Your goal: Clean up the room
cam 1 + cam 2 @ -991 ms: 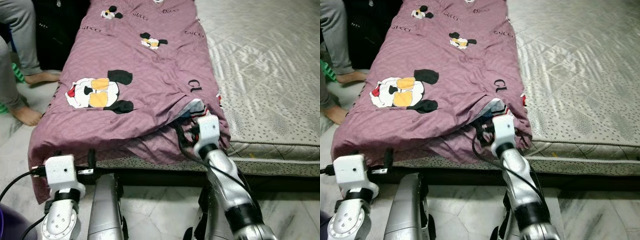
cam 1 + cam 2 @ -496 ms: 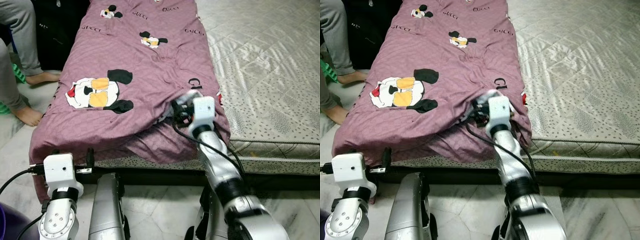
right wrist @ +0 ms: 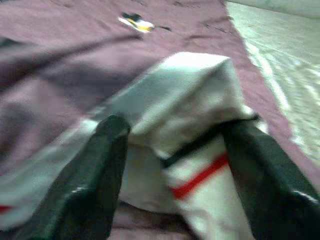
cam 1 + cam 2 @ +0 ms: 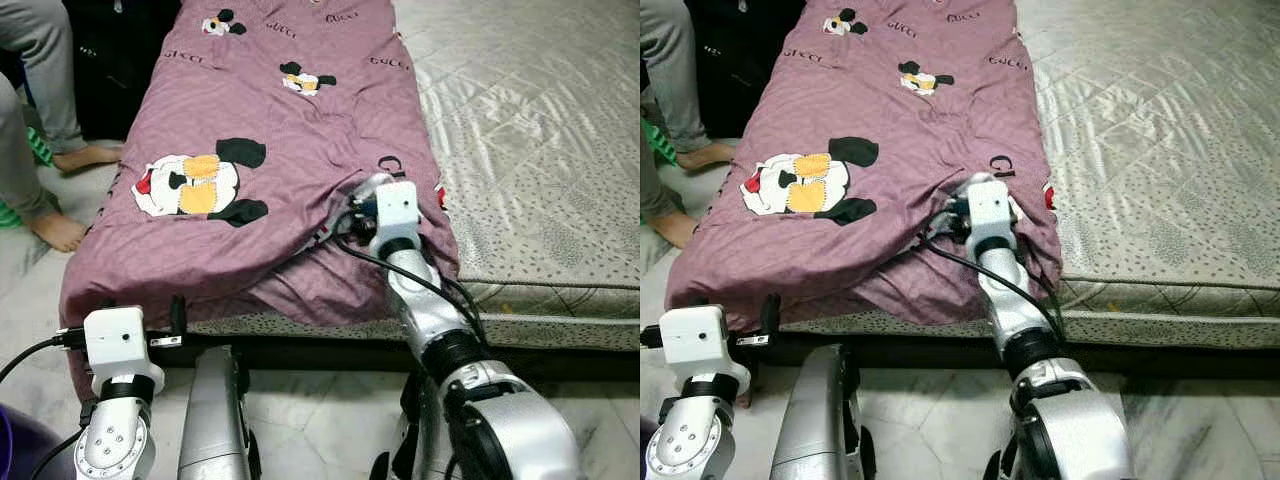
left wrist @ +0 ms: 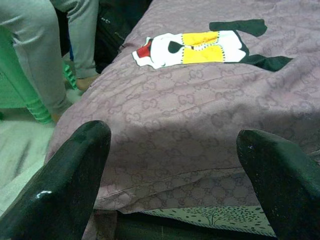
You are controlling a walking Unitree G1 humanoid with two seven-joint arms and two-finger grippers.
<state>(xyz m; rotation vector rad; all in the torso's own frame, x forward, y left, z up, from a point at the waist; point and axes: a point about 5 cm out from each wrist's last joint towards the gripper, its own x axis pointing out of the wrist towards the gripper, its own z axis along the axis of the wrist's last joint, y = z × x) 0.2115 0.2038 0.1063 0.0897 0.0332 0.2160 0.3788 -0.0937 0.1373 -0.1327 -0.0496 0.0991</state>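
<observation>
1. Right gripper (image 3: 170, 150), compared with one second earlier: now farther up the bed, its wrist raised over the fold rather than at the hem.
2. Mauve patterned quilt with cartoon prints (image 4: 250, 120): spread over the left half of the grey quilted mattress (image 4: 530, 130); its white underside (image 3: 195, 90) is turned up at the near edge.
3. Right gripper fingers (image 3: 95, 170): apart, straddling that white fold.
4. Left gripper (image 5: 175, 190): fingers wide apart, holding nothing, low at the quilt's near left corner.
5. Person's legs (image 4: 40, 90): beside the bed.
</observation>
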